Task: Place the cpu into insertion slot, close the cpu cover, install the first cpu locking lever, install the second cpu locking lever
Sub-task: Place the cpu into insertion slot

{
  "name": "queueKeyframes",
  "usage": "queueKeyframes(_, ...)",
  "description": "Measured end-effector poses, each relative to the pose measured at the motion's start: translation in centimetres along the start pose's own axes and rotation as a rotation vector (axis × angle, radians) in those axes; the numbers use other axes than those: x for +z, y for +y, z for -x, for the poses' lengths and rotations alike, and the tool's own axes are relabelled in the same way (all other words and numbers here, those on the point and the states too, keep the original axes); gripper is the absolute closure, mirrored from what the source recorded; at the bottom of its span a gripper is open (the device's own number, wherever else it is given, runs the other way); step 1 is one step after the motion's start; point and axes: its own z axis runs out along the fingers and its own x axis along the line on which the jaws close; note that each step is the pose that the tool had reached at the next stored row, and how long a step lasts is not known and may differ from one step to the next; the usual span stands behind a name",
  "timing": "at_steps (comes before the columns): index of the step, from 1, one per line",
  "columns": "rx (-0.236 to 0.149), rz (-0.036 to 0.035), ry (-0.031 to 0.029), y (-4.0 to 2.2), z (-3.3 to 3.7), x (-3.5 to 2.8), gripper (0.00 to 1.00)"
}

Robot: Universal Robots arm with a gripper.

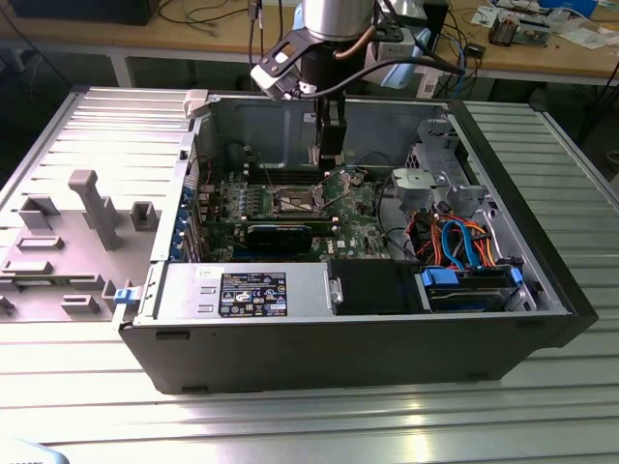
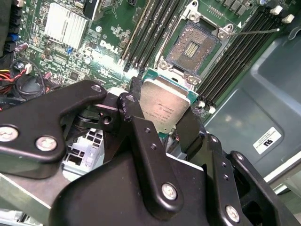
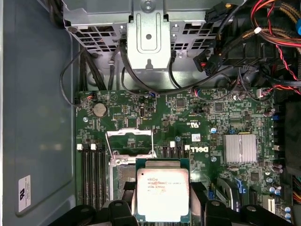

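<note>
I hold the cpu over the board, the slot open

My hand (image 2: 161, 115) is clamped on the cpu (image 3: 162, 194) by two opposite edges, its printed top showing. It hangs apart from the bare slot (image 2: 193, 44), which memory slots (image 2: 150, 28) flank; the case wall (image 2: 263, 84) stands near.

The arm (image 1: 334, 19) comes straight down from above, its gripper (image 1: 330, 150) pointing downward, black fingers (image 2: 141, 134) pinched on the cpu (image 3: 162, 188).
</note>
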Motion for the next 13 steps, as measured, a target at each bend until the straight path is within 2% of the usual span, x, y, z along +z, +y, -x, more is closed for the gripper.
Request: queueKeyframes(13, 0.000, 0.0000, -0.0001, -0.02, 0.45, 0.43, 0.46)
